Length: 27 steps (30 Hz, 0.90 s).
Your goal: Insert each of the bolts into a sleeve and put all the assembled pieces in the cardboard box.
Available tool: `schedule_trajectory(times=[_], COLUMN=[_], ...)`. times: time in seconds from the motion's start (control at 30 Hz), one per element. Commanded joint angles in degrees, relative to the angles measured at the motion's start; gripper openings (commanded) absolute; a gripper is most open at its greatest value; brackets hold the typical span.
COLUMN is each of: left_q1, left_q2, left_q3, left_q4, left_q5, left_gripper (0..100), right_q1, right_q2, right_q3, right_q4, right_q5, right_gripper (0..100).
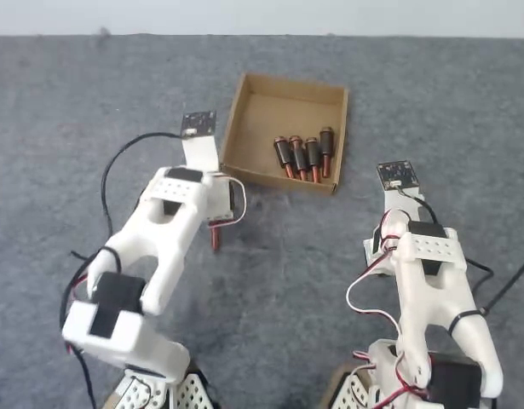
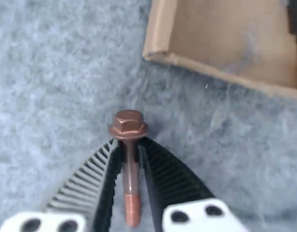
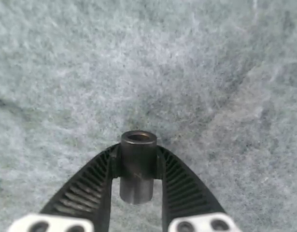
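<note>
Status | high: box point(image 1: 244, 94) at 12 with four done pieces point(image 1: 304, 156); left gripper point(image 1: 215, 223) just off its 7 o'clock corner, right arm point(image 1: 423, 256) well apart at 3 | left wrist: clamped on bolt point(image 2: 128, 126) shank, long axis along jaws, head past tips | right wrist: right gripper point(image 3: 138, 155) pinching sleeve point(image 3: 137, 186), bore facing outward; reckon axes need lining up | no readable print

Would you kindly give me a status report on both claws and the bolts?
Left claw shut on bolt, near cardboard box. Right claw shut on sleeve. Four assembled pieces in box. Grey carpet between claws.
</note>
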<state>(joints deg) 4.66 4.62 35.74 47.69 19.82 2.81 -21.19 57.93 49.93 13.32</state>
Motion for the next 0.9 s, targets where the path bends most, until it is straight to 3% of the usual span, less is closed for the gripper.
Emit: schedule_trajectory(times=[0.0,0.23,0.37,0.63,0.87], left_q1=[-2.5,-8.8,-8.9,-8.6,-8.6], left_q2=[-5.9,-6.7,-6.8,-6.8,-6.8], left_q3=[2.8,6.2,6.7,6.8,6.8], left_q4=[-3.1,-3.0,-3.0,-3.1,-3.1], left_q5=[-0.5,-0.5,-0.5,-0.5,-0.5], left_gripper=[1,1,1,1,1], right_q1=[-0.5,0.0,-0.6,-2.5,-5.1], right_q2=[-2.9,-2.6,-2.6,-2.5,-2.5], right_q3=[-0.2,-6.0,-10.2,-12.5,-12.5], right_q4=[-0.8,-3.9,-5.4,-24.7,-37.3], right_q5=[1.2,1.8,6.2,12.3,12.6], right_gripper=[0.6,0.6,0.8,0.7,0.9])
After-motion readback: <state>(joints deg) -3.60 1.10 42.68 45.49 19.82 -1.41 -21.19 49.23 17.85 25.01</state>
